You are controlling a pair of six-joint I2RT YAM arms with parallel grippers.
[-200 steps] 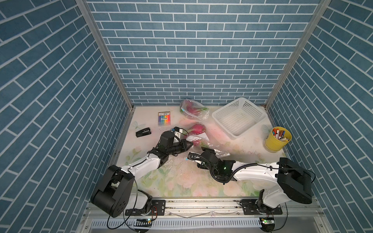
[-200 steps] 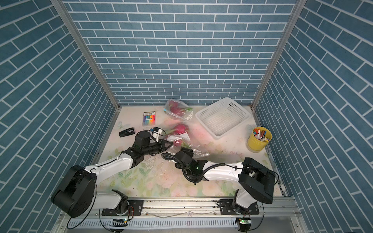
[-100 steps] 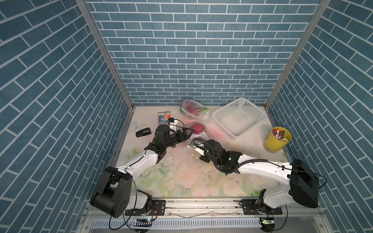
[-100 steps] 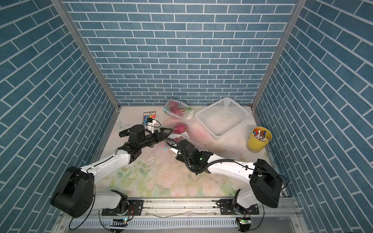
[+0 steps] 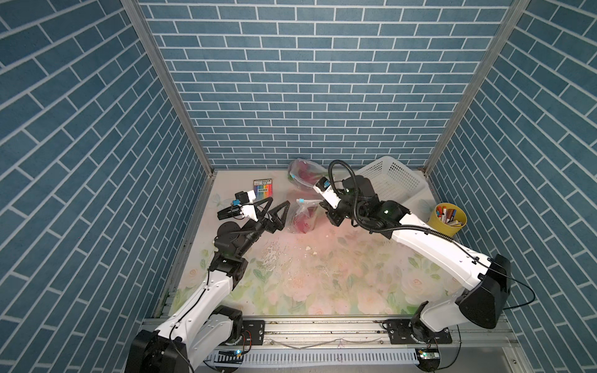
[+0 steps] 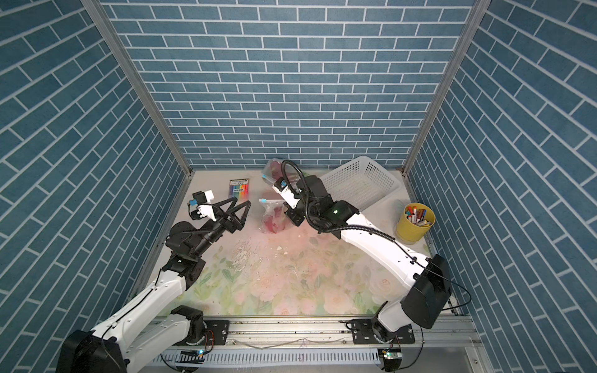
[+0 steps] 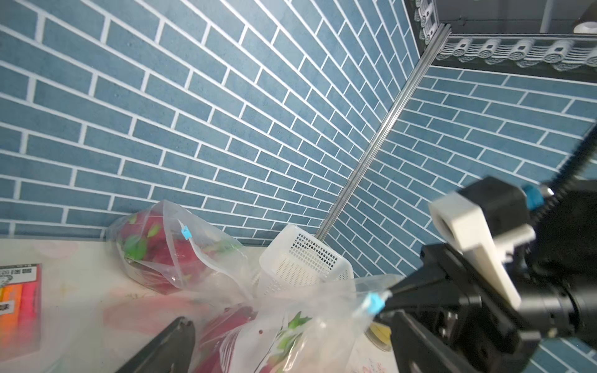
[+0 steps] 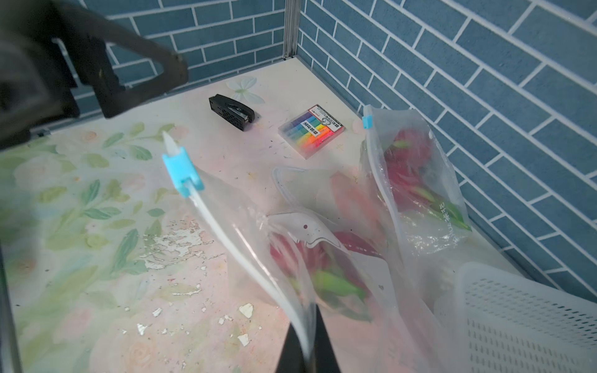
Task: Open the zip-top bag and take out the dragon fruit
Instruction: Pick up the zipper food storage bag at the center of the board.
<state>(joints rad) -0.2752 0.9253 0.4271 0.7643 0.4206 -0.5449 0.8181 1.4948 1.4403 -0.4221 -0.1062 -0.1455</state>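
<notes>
My right wrist view settles the grip: the right pincer (image 8: 305, 339) has its fingers together, clamped on the white zip strip of the near bag (image 8: 290, 258). The blue slider (image 8: 182, 174) sits farther along that strip, away from the tips. A dragon fruit (image 8: 323, 271) lies low inside the bag, just beyond the tips. From above I only see the bag (image 5: 302, 219) between my two pincers, and the pinch itself is hidden there. Both top views do show the left pincer (image 5: 279, 202) with its fingers spread wide and holding nothing, just beside the bag. Its own wrist view catches both fingers. Beyond the right pincer a second bag (image 8: 416, 181) with more dragon fruit (image 8: 407, 161) lies against the back wall. A stapler (image 8: 231, 111) and a marker pack (image 8: 311, 129) show clearest from that wrist. The yellow pen cup (image 5: 447, 219) shows whole only from above, well to the right of the right pincer.
</notes>
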